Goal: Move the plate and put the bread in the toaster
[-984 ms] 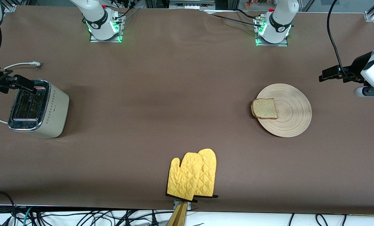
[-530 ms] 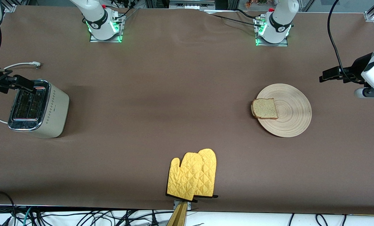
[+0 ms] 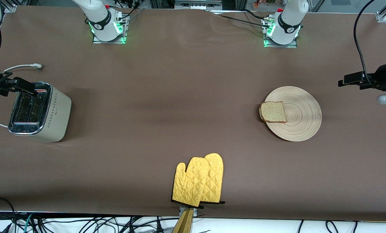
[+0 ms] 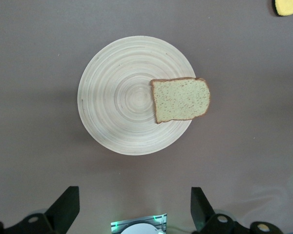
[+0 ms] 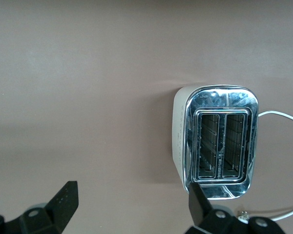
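While on the plate (image 3: pixel 301 121) toward the left arm's end of the counter (image 3: pixel 167 106), with both slots of the toaster (image 3: pixel 39 113) at the right arm's end bare, bread (image 3: pixel 273 112) untouched, plate unmoved, left gripper (image 4: pixel 134 209) and right gripper (image 5: pixel 132 207) aloft, jaws apart.

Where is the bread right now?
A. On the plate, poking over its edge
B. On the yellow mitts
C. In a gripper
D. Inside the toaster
A: the bread lies flat on the plate, one side hanging past the rim, and nothing is holding it.
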Robot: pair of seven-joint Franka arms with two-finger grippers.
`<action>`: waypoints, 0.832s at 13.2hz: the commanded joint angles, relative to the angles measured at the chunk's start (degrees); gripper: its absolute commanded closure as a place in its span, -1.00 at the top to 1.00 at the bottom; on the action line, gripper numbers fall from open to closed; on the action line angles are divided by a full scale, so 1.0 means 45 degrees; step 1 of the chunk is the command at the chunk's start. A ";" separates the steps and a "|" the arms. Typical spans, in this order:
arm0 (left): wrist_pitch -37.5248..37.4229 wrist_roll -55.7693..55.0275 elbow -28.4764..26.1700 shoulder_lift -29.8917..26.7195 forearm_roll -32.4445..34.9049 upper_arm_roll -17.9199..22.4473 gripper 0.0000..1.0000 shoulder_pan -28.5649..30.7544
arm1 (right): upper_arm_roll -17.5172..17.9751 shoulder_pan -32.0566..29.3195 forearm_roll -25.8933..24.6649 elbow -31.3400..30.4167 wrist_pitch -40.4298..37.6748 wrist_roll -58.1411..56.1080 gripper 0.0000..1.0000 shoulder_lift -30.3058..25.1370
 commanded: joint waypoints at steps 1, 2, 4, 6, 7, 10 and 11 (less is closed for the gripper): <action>0.0462 0.1145 -0.0501 0.0065 -0.0432 0.0029 1.00 0.0394 | 0.0076 -0.0125 -0.0150 0.0267 -0.0069 -0.0216 1.00 0.0084; 0.0716 0.1748 -0.0639 0.0181 -0.0511 0.0029 1.00 0.0608 | 0.0076 -0.0125 -0.0150 0.0267 -0.0069 -0.0216 1.00 0.0084; 0.1107 0.3212 -0.0816 0.0687 -0.0608 0.0029 1.00 0.1058 | 0.0056 -0.0125 -0.0130 0.0267 -0.0069 -0.0216 1.00 0.0084; 0.1789 0.4637 -0.1204 0.1332 -0.1386 0.0029 1.00 0.1817 | 0.0075 -0.0125 -0.0130 0.0267 -0.0069 -0.0216 1.00 0.0084; 0.2237 0.5534 -0.1516 0.1605 -0.1661 0.0029 1.00 0.2092 | 0.0056 -0.0125 -0.0150 0.0267 -0.0069 -0.0216 1.00 0.0084; 0.3158 0.7782 -0.2045 0.2249 -0.1877 0.0029 1.00 0.2523 | 0.0056 -0.0125 -0.0130 0.0267 -0.0069 -0.0216 1.00 0.0084; 0.3430 0.8718 -0.2182 0.2658 -0.2362 0.0029 1.00 0.2834 | 0.0056 -0.0125 -0.0130 0.0267 -0.0069 -0.0216 1.00 0.0084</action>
